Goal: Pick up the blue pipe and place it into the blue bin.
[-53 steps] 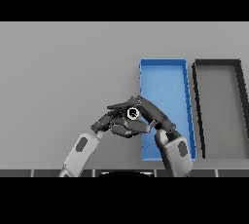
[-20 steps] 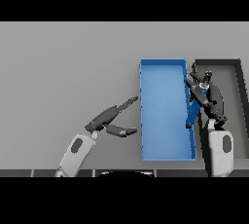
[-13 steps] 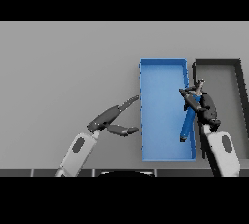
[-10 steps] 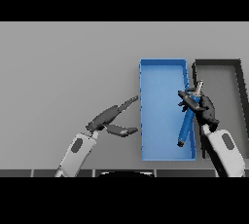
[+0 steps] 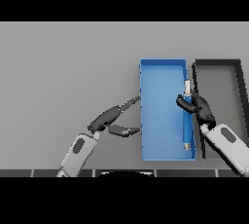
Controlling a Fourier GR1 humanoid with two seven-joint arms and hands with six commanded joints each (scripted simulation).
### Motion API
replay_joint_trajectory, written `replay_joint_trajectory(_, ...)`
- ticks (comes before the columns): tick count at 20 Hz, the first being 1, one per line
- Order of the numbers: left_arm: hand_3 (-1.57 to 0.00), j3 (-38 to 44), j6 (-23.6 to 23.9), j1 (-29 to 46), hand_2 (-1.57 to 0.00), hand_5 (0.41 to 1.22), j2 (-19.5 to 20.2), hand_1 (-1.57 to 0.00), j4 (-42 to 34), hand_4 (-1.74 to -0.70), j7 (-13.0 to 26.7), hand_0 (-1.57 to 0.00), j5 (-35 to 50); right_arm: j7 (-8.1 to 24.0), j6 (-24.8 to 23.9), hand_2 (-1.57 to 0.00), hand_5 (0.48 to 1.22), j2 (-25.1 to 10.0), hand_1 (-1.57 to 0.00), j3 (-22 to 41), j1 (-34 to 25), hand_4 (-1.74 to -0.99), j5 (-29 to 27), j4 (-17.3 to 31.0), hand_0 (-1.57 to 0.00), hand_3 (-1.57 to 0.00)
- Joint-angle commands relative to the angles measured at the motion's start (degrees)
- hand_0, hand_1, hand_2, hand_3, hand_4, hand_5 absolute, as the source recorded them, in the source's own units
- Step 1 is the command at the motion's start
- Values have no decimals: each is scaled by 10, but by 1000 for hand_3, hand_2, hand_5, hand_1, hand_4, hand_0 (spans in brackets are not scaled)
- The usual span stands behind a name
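The blue pipe (image 5: 186, 129) lies lengthwise inside the blue bin (image 5: 163, 63), close along its right wall, with a pale tip pointing to the far end. My right hand (image 5: 200, 109) reaches over the bin's right wall from the lower right. Its fingers (image 5: 183, 103) are open at the pipe's upper part. My left hand (image 5: 111, 118) hovers over the table just left of the bin, fingers straight and pointing at the bin's left wall, holding nothing.
A black bin (image 5: 216, 63) of the same shape stands right beside the blue one, on its right; my right forearm (image 5: 228, 142) crosses its near end. Grey table (image 5: 68, 72) stretches out to the left and back.
My right hand carried the pipe from over the bin's right wall down into the blue bin, where it turned from tilted to lying straight. The left hand stayed beside the bin.
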Motion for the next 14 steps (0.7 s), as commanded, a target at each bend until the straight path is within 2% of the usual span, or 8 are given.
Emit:
replay_joint_trajectory(1,1,1,0,3,1,496,4,1,1,-927,-8,1,-1,0,8,-132,837,-18,-137,25,-13,-1205,-10,3,-145,-38)
replay_joint_trajectory(4,1,-4,1,12,1,496,2,1,-6,-929,-9,1,-2,0,10,-67,771,-32,-70,59,-31,-1161,-16,7,-74,-19)
replay_joint_trajectory(8,1,-2,2,8,1,497,5,1,1,-932,-2,1,-6,-1,15,-27,725,-44,-28,84,-46,-1099,-16,5,-30,-7)
replay_joint_trajectory(13,1,-15,7,14,1,496,-8,1,-12,-930,0,1,-10,-4,35,-17,711,-48,-17,96,-59,-1084,-13,7,-19,-4)
replay_joint_trajectory(14,1,-21,10,14,1,495,-14,1,-11,-930,4,1,-15,-4,30,-17,714,-54,-17,94,-54,-1084,-17,-5,-19,-4)
